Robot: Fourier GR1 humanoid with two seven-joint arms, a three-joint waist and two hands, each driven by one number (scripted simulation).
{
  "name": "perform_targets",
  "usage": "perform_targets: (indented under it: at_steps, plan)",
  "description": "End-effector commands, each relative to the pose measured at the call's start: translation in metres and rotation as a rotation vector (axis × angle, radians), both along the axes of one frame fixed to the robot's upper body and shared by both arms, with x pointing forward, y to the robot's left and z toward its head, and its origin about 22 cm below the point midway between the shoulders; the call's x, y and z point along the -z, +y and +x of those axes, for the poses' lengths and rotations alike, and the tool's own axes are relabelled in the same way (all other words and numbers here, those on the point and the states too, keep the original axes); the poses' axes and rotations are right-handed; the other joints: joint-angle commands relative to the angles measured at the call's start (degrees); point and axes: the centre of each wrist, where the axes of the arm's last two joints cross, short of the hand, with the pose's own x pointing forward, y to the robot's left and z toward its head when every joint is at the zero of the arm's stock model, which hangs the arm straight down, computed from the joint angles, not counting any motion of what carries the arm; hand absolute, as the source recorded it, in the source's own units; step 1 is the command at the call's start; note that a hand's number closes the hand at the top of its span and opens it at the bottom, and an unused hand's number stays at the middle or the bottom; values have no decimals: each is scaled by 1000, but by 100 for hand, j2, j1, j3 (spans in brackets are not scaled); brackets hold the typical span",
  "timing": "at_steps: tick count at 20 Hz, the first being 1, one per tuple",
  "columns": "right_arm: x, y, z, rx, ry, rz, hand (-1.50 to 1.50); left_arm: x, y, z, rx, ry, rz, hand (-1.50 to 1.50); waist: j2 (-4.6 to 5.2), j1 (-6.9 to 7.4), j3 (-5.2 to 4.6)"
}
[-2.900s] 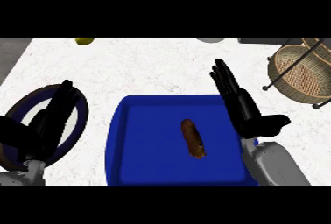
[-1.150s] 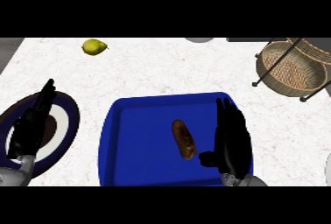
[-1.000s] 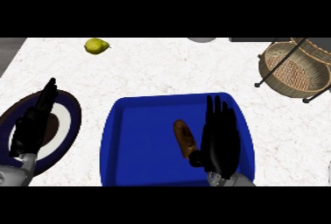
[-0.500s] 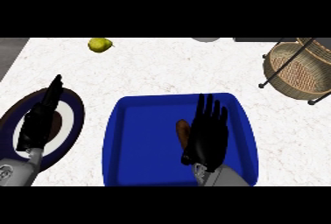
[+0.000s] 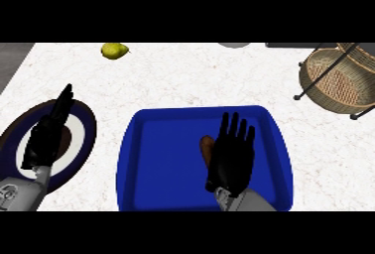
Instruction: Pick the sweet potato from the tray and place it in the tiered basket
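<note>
Sweet potato [image 5: 207, 148], reddish brown, lies inside the blue tray [image 5: 157, 163] a little right of the tray's middle. I see only its upper left part, a rounded end and a short strip of skin; the rest is covered by my right hand [image 5: 230, 158]. From what shows, its long axis seems to run from 12 o'clock to 6 o'clock, the visible end toward 12, but I cannot confirm the full length or the far end.

My right hand is flat above the sweet potato, fingers straight and spread, pointing toward 12 o'clock. I cannot tell whether the palm touches the sweet potato.

My left hand [image 5: 45, 141] shows at 9 o'clock, fingers straight and held together, pointing toward 12 to 1 o'clock, over a round plate [image 5: 86, 133] with a dark blue rim and pale centre. A brown patch on the plate beside the hand is too hidden to name.

The tiered basket [image 5: 338, 79], woven tan in a dark wire frame, stands at 2 o'clock, well apart from the tray and cut off by the right edge. A yellow-green fruit [image 5: 114, 50] sits at 11 o'clock on the speckled white counter [image 5: 198, 79].
</note>
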Motion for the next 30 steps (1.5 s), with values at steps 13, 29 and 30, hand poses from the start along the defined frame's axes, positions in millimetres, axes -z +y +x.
perform_targets:
  at_steps: [13, 29, 30]
  plan:
    - [16, 12, -5, 202, 63, -183, -150, -3, -1, 7, 13, -12, -20, 0, 6, 4, 5]
    - [33, 1, 10, 275, 110, -157, -150, -3, -2, 4, 11, -8, -1, 0, 17, 91, 12]
    - [25, 2, 2, 251, 136, -158, -150, -5, -1, 5, -3, -8, 10, 0, -3, 37, 10]
